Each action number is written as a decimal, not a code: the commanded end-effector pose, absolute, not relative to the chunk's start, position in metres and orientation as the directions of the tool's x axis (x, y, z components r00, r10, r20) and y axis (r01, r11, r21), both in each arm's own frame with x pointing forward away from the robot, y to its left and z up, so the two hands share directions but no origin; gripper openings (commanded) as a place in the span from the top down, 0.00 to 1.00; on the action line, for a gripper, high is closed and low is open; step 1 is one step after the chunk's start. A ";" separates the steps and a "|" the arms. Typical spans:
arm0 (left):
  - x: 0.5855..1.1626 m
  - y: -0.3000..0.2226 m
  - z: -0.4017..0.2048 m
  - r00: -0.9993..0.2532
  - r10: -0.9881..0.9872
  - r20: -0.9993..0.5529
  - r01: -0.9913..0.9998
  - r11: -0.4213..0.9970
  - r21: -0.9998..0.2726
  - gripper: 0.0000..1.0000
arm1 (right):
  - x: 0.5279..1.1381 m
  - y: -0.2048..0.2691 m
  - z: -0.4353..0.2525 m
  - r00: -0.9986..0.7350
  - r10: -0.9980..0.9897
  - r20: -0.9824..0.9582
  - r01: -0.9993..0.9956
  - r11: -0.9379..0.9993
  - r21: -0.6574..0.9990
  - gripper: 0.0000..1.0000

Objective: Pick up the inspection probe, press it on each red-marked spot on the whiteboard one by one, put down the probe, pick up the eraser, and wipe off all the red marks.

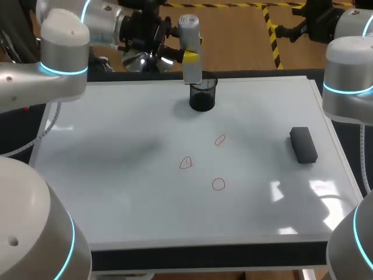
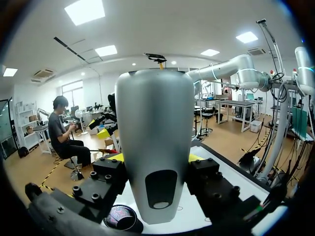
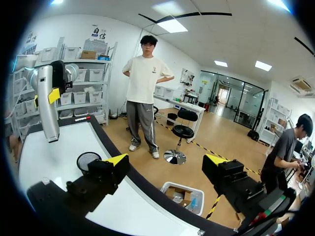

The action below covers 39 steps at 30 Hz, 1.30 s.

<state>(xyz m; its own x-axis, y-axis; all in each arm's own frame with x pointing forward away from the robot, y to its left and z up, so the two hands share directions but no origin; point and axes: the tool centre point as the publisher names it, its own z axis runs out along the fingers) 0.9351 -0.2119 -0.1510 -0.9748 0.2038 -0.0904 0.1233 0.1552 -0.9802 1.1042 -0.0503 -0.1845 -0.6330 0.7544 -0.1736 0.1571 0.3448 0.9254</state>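
Between the left gripper's (image 1: 192,57) yellow-tipped fingers stands the inspection probe (image 1: 188,26), pinched from both sides partway along its grey body; its long axis runs upright, its lower end pointing down. Off to one side of the jaws sits a black mesh cup (image 1: 203,97), and the probe's lower end is well above its rim. From the left wrist view the probe (image 2: 155,123) fills the space between the finger blocks, the cup (image 2: 120,219) showing to one side of it.

The three red marks (image 1: 220,140) (image 1: 185,163) (image 1: 218,184) lie on the whiteboard (image 1: 116,175) well below the jaws and nearer the robot's side; the small oval is closest to the cup. The left arm is plainly the nearer one; I judge the probe is already free of the cup and can travel to them. Nothing stands between.

The black eraser (image 1: 303,144) lies flat, off to the right of the marks; the right gripper (image 3: 166,162) hangs at the board's far edge, its fingers spread and holding nothing.
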 end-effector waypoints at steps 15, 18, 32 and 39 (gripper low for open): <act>0.921 -0.206 -0.148 -0.973 0.207 -0.105 0.139 0.158 -0.978 1.00 | 1.104 -0.050 -0.184 -0.633 0.754 -0.174 0.157 0.345 0.925 0.00; 0.911 -0.202 -0.147 -0.974 0.202 -0.105 0.139 0.159 -0.977 1.00 | 1.104 -0.050 -0.184 -0.633 0.754 -0.174 0.157 0.345 0.925 0.00; 0.866 -0.199 -0.152 -0.967 0.222 -0.121 0.148 0.108 -0.983 1.00 | 1.104 -0.050 -0.184 -0.633 0.754 -0.174 0.157 0.345 0.925 0.00; 0.844 -0.200 -0.166 -0.967 0.226 -0.119 0.139 0.075 -0.987 1.00 | 1.104 -0.050 -0.184 -0.633 0.754 -0.174 0.157 0.345 0.925 0.00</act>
<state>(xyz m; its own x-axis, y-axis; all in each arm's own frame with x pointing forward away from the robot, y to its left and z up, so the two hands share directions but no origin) 0.8519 -0.2000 -0.1611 -0.9613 0.2505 -0.1146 0.1390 0.0819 -0.9869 1.1042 -0.0503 -0.1845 -0.6331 0.7544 -0.1736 0.1571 0.3448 0.9255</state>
